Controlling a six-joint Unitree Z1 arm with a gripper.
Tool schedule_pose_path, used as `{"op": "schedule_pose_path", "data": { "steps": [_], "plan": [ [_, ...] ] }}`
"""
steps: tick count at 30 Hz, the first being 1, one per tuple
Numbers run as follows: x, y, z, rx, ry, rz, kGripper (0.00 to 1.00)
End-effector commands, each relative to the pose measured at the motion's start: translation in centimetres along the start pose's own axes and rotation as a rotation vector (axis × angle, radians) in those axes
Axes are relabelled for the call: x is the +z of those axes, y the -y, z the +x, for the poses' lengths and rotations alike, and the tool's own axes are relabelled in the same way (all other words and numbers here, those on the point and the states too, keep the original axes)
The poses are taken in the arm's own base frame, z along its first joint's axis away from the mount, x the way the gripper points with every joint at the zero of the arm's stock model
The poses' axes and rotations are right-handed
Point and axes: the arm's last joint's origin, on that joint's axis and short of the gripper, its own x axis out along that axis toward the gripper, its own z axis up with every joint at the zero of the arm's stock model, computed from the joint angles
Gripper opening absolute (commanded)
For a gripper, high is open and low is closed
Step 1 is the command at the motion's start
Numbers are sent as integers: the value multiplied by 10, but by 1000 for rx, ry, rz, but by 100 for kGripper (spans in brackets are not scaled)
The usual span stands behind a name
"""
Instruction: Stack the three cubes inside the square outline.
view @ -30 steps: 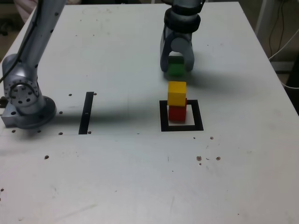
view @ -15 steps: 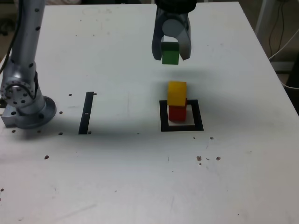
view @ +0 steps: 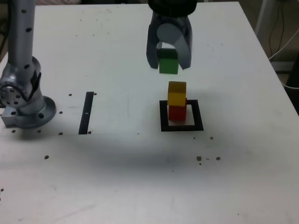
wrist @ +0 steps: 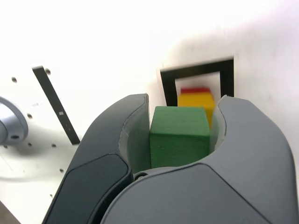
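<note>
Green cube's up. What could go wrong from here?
The gripper holds the green cube to the exterior view's left of the stack; released off-centre, it could tip.
The yellow cube sits on the red cube slightly askew, so a low approach might knock it.
In the wrist view, green partly hides yellow, so alignment may be misjudged.

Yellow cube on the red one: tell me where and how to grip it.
I'd pinch the solid yellow cube by two opposite flat side faces, coming from above: it tops the small red cube, its sides look unobstructed, and gripping higher should spare the red one.
</note>
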Motion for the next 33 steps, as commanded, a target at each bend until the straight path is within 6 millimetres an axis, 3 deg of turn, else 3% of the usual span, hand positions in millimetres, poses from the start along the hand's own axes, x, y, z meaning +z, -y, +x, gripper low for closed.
{"op": "schedule_pose_path", "data": {
  "steps": [1, 8, 22, 33],
  "plan": [
    [-2, 7, -2, 1, 6, -1, 10],
    [8, 22, 5, 3, -14, 12, 10],
    [23, 25, 25, -21, -60, 17, 16],
    [29, 23, 29, -10, -42, 11, 37]
  ]
}}
